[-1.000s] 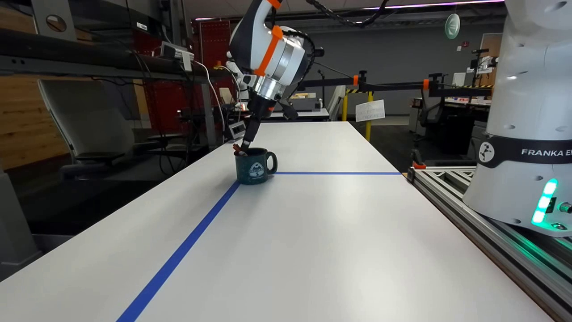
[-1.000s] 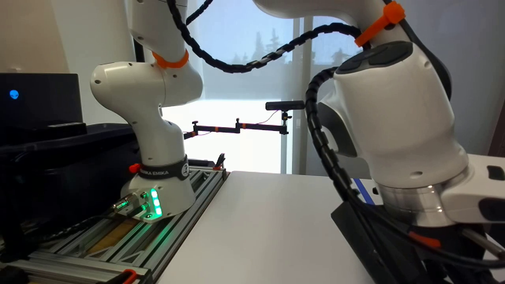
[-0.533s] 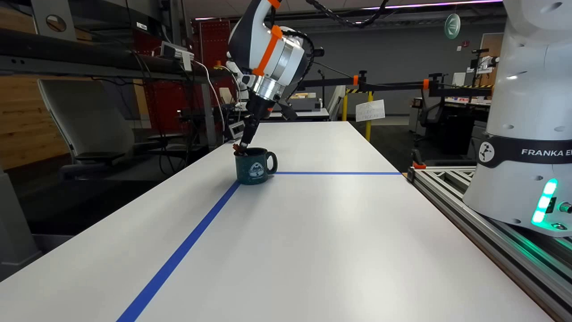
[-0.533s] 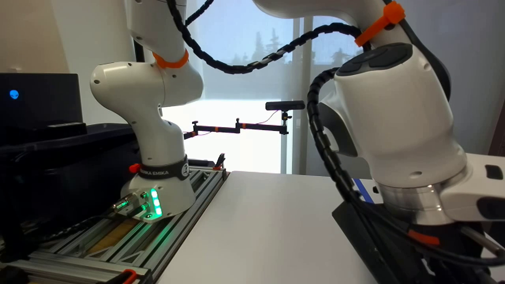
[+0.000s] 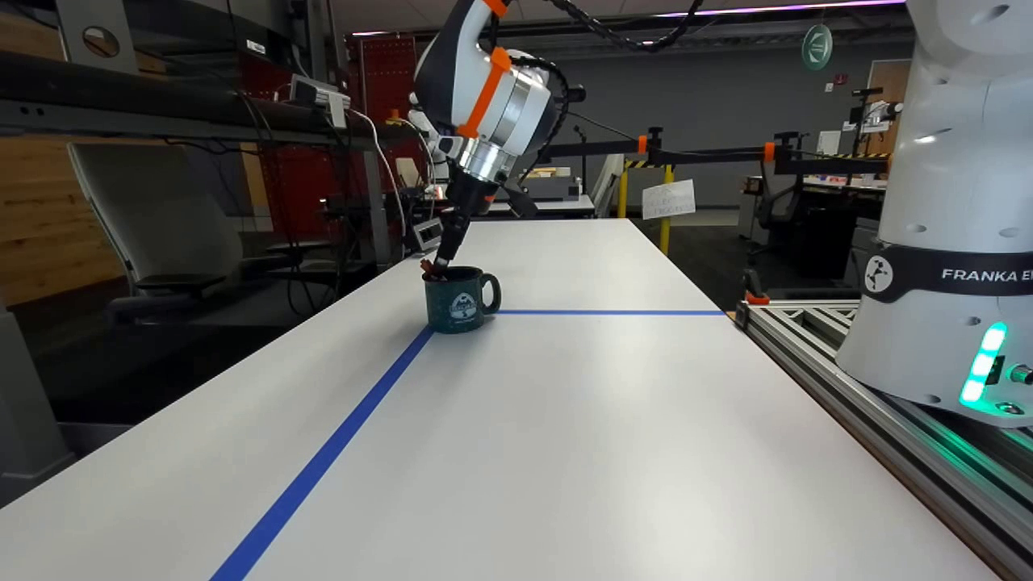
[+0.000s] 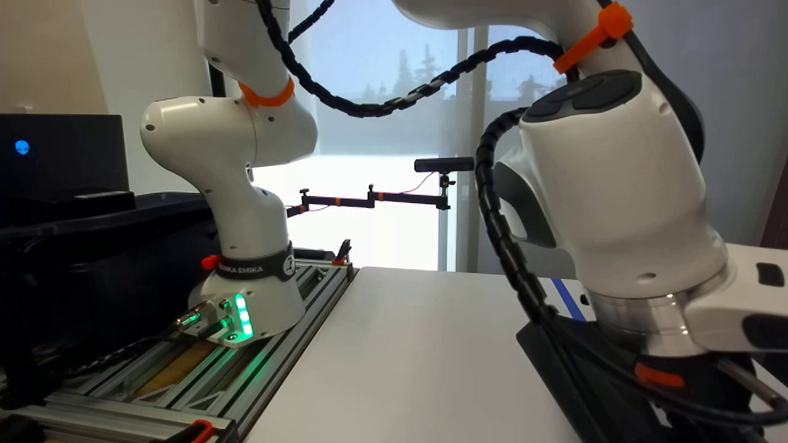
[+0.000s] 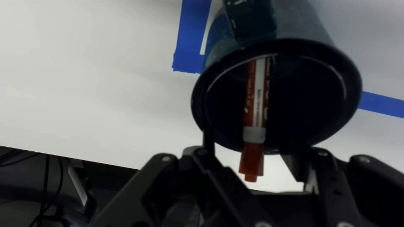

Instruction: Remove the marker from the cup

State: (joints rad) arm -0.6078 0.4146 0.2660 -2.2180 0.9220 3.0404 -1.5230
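My tool (image 7: 248,144) is spread apart, holding nothing, around the red marker (image 7: 254,119) leaning in the cup (image 5: 449,307). Blue tape (image 5: 350,425) lines the white table (image 5: 581,420) by the cup. I see a gray chair (image 5: 153,214) too.

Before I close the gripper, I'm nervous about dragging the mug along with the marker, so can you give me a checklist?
1. Mug upright on the table: ok.
2. Gripper open: ok.
3. Marker between the fingers in the wrist view: ok.
4. Marker's cap sticking out past the rim: ok.
5. Fingers clear of the rim: cannot tell; they overlap it in the wrist view.
6. Marker gripped, ready to lift: not ok; gaps show on both sides.
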